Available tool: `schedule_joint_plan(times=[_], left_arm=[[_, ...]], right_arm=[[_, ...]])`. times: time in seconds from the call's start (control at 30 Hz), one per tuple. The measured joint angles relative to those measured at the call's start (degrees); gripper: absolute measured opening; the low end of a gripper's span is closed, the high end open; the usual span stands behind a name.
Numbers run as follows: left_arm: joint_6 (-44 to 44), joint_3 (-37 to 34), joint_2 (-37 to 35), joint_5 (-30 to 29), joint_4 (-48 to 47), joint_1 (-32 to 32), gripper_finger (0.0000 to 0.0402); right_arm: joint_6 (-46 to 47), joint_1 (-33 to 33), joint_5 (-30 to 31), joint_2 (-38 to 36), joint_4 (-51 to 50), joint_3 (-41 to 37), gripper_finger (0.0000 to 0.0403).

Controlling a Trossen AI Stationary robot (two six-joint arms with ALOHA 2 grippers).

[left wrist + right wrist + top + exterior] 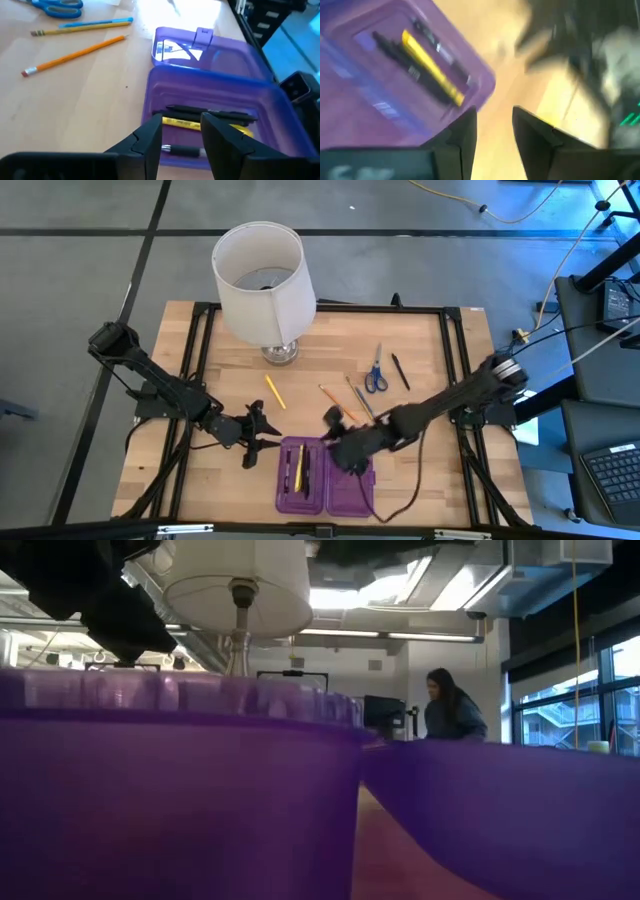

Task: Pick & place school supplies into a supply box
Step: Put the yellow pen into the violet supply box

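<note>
Here the purple supply box (325, 477) lies open at the near edge of the table (420, 340), its left half holding a yellow pencil (298, 466) and three dark pens (307, 470). The right gripper (342, 452) hangs over the box's right half, fingers a narrow gap apart with nothing between them. The left gripper (262, 432) waits just left of the box, jaws likewise parted and empty, pointing at it. Beyond the box, loose supplies lie on the wood: a yellow pencil (274, 391) toward the left, an orange pencil (336, 399) and a greyish pencil (357, 397) just beyond the right gripper, blue-handled scissors (376, 371) and a dark pen (400, 370) farther right. A white-shaded lamp (262, 283) stands at the far side, left of centre. In the low view the box's walls fill the foreground; a person (450, 707) shows in the room behind.
</note>
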Motion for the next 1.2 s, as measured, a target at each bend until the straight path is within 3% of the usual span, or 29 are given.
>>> schedule_joint_plan(times=[0.13, 0.23, 0.6, 0.8, 0.97, 1.2], left_arm=[[-1.20, 0.00, -0.02, -0.55, 0.93, 0.03, 0.0127], [-1.06, 0.00, -0.02, -0.63, 0.74, 0.20, 0.0127], [3.00, 0.00, 0.00, -0.12, 1.14, 0.85, 0.0128], [2.92, 0.00, 0.00, 1.49, 0.53, 0.69, 0.0128], [7.74, 0.00, 0.00, 3.67, 0.55, 0.70, 0.0130], [13.11, 0.00, 0.00, 2.40, 0.12, 0.85, 0.0183]], right_arm=[[18.25, -0.88, -2.50, -6.68, -12.84, 0.00, 0.0130], [26.39, -0.71, -3.22, -9.57, -18.75, -0.02, 0.0130], [29.81, 0.60, -2.26, -11.92, -25.78, -1.77, 0.0130], [29.82, 0.92, -5.61, -21.78, -10.29, -16.54, 0.0130], [36.60, 0.40, -4.60, -32.96, -0.59, -29.53, 0.0130], [46.33, 0.19, 6.95, -46.33, 7.40, -45.36, 0.0130]])
